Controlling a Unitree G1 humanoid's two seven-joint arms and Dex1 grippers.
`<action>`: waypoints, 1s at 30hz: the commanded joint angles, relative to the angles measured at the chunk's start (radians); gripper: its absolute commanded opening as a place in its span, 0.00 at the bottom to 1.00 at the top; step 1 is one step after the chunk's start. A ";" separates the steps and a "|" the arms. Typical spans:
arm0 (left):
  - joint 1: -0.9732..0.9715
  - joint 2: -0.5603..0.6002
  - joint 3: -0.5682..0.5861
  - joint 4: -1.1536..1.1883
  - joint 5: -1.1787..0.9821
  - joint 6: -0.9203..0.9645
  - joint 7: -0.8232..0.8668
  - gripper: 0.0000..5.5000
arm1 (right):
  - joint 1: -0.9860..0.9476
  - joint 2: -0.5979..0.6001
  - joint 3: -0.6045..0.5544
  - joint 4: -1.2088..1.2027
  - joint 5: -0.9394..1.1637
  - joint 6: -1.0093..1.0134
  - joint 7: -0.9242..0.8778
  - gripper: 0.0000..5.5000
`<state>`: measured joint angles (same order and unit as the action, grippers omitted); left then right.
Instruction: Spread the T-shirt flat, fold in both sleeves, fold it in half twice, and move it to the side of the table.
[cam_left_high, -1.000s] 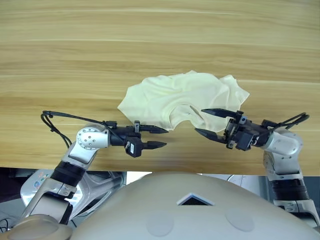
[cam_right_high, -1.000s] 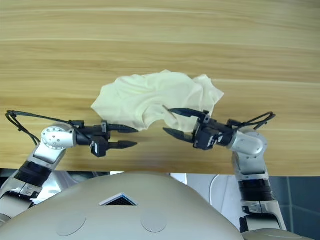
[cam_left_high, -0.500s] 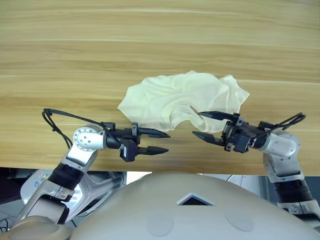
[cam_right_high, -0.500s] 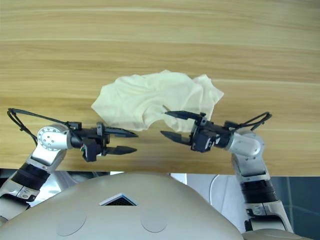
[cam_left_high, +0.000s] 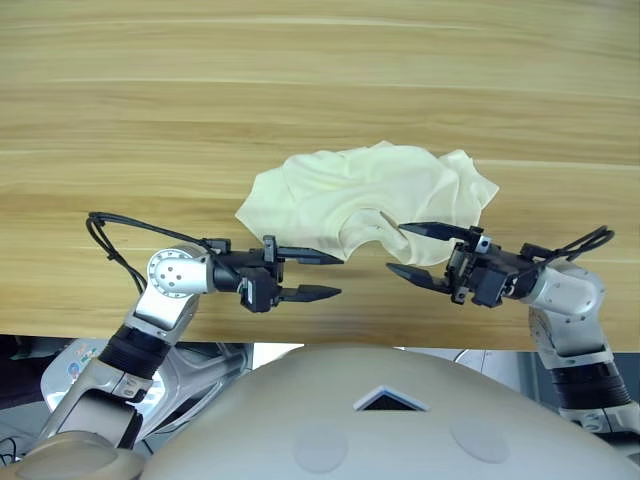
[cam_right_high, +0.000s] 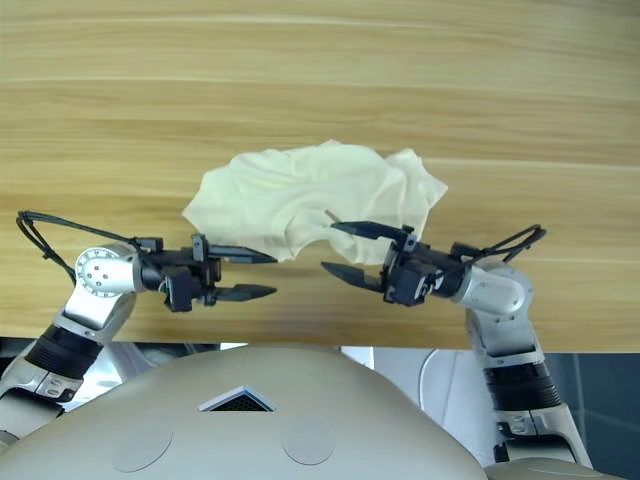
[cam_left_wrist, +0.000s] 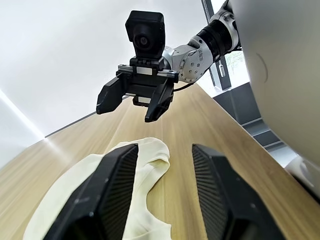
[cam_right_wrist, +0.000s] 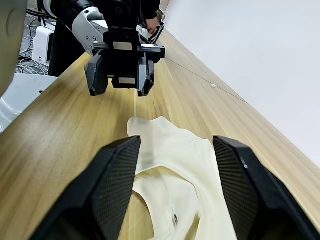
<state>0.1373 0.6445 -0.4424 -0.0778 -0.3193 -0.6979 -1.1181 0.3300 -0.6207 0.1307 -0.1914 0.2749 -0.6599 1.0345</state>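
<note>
A pale yellow T-shirt (cam_left_high: 365, 196) lies crumpled in a heap on the wooden table (cam_left_high: 320, 90), its neckline facing the near edge. My left gripper (cam_left_high: 328, 274) is open, hovering just off the heap's near left corner and pointing right. Opposite it, my right gripper (cam_left_high: 402, 249) is open too, pointing left by the collar. Neither holds cloth. In the left wrist view the shirt (cam_left_wrist: 75, 185) lies beneath the fingers (cam_left_wrist: 112, 192); in the right wrist view the shirt (cam_right_wrist: 172, 165) spreads between the fingers (cam_right_wrist: 117, 180).
The table's near edge (cam_left_high: 330, 343) runs just under both grippers. Bare wood stretches far beyond the shirt and to both sides. Grey equipment (cam_left_high: 70, 365) stands on the floor below the left arm.
Both grippers drew slightly toward each other along the near edge of the shirt; the left one rose a little. The shirt has not moved.
</note>
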 joint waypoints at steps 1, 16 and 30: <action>-0.004 -0.003 0.013 0.000 0.009 -0.008 -0.003 0.36 | -0.007 -0.017 0.006 -0.001 -0.012 -0.012 -0.008 0.49; -0.013 0.012 0.043 0.061 0.137 -0.024 0.013 0.36 | -0.016 -0.048 0.017 0.026 -0.075 -0.013 -0.014 0.49; -0.009 0.056 0.114 0.215 0.549 -0.060 0.287 0.36 | -0.064 -0.119 -0.005 0.186 -0.396 0.017 -0.179 0.49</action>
<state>0.1218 0.6873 -0.3065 0.1246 0.2109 -0.7633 -0.8317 0.2694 -0.7083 0.1461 -0.0039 -0.1202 -0.6514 0.8698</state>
